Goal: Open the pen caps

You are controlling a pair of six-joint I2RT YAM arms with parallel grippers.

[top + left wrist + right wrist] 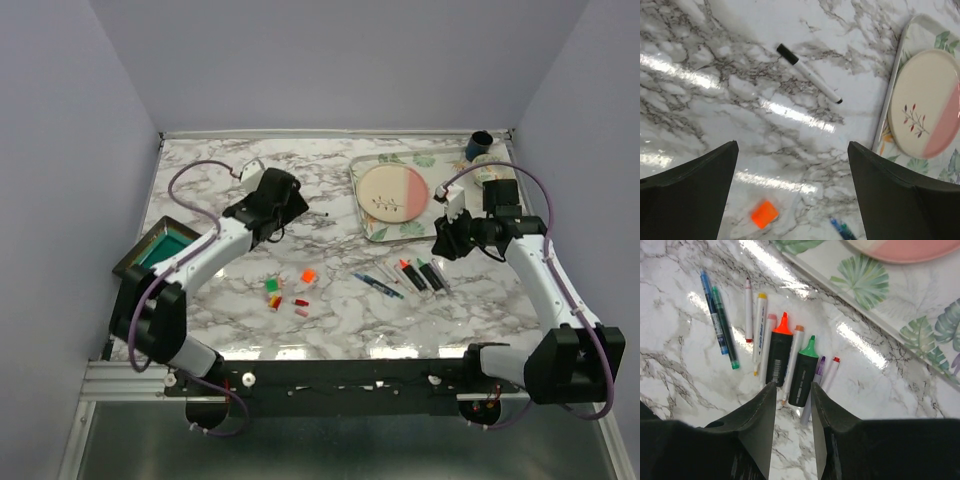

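Left gripper (792, 145) hangs wide and empty over the marble table (700, 100). Just ahead lies a white pen (812, 80), slanting away leftward, black pen cap (787, 53) at its far end. Right gripper (793, 386) hovers well apart over uncapped markers (785, 357), jaws narrow and holding nothing, so the left arm is nearer.

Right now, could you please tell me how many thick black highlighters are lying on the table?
2. Both lie uncapped among the slim pens before the right gripper: the orange-tipped highlighter and, beside it, the green-tipped highlighter. No others show in any view.
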